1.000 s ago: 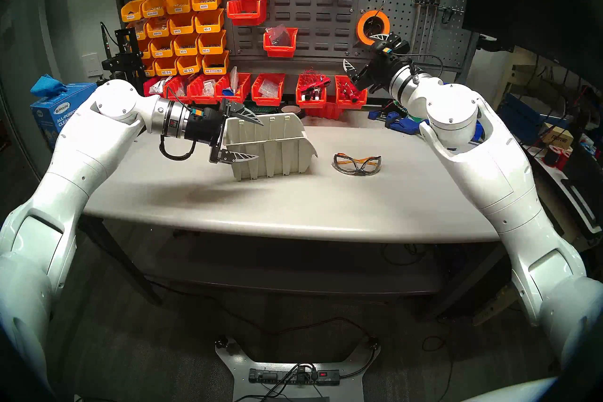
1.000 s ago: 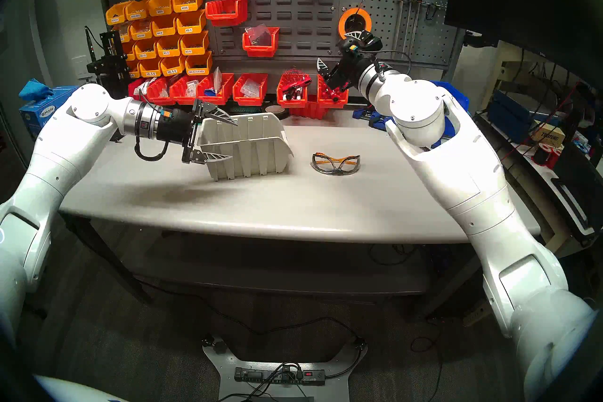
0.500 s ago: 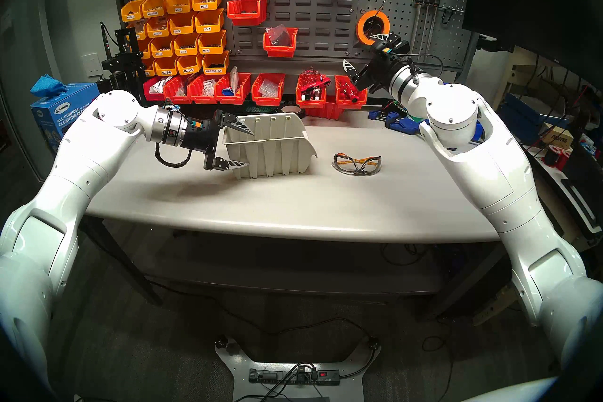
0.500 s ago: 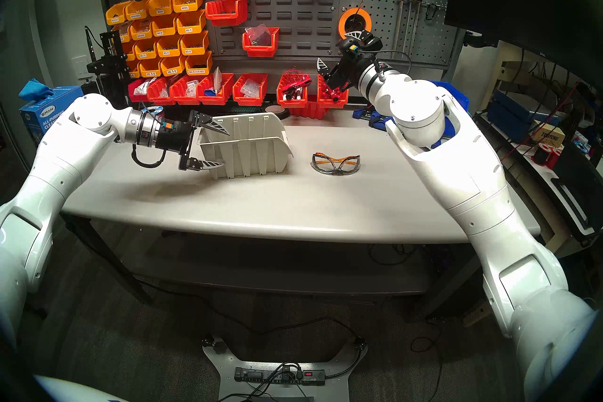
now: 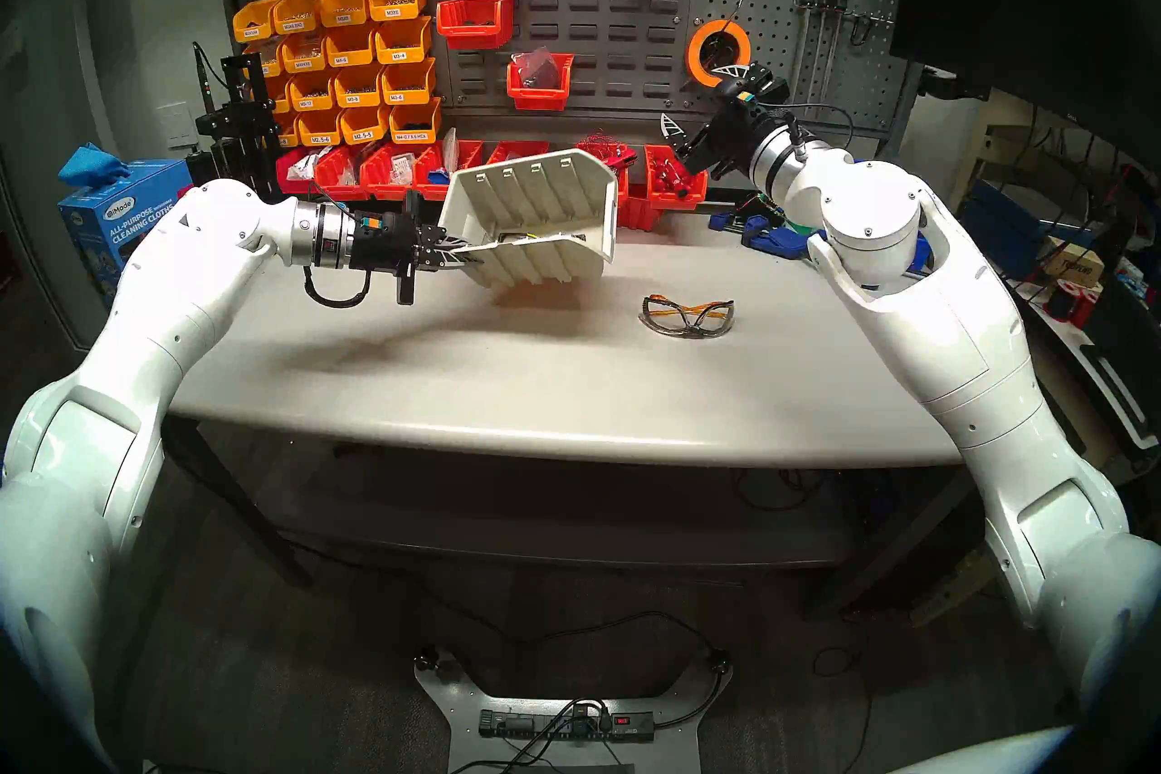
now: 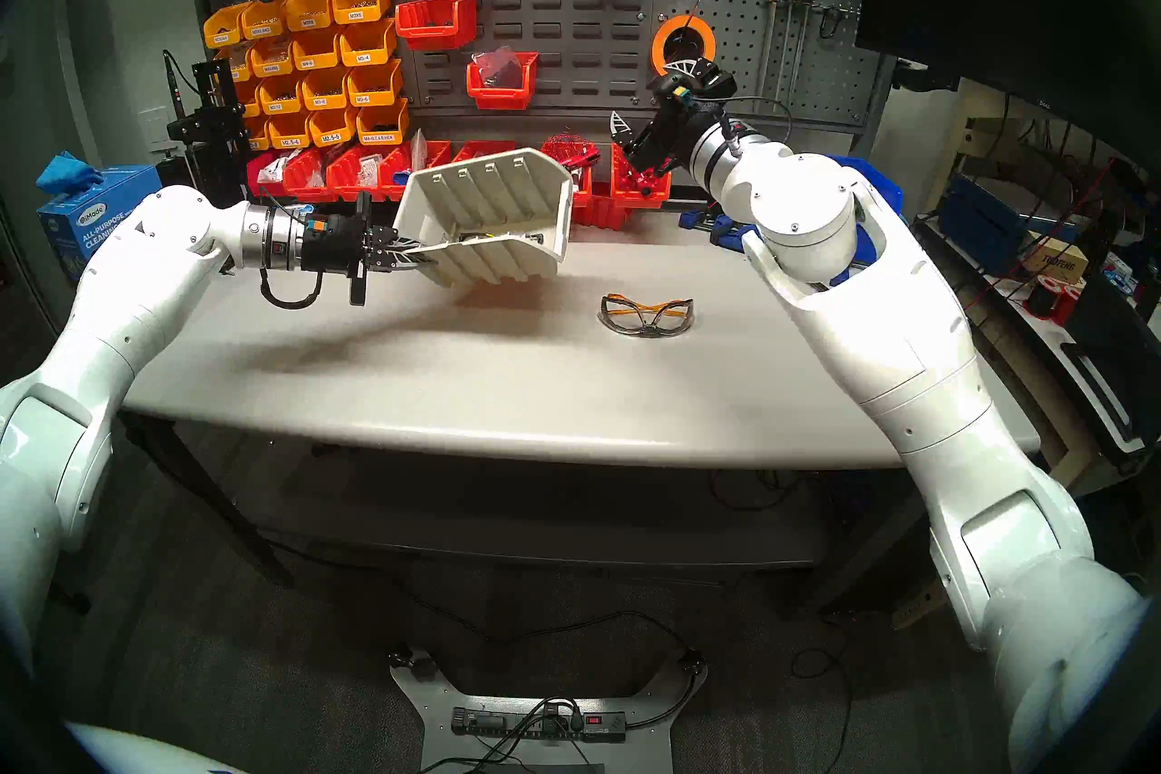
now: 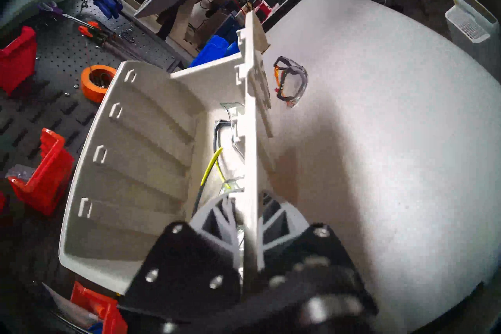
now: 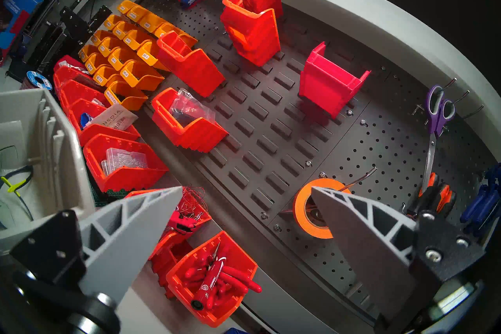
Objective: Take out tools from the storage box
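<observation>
Left pincer [image 5: 453, 253] tips on either side of bin wall [image 5: 534, 257]

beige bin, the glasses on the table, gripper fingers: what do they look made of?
Beige bin: looks like moulded plastic, matte, with ribs and slots formed into its walls.
Glasses on the table: clear lenses you can see through, likely plastic; glossy orange-and-black arms.
Right gripper fingers: matte grey with open triangular webbing, probably printed or moulded plastic, bolted to black brackets of unclear material.
</observation>
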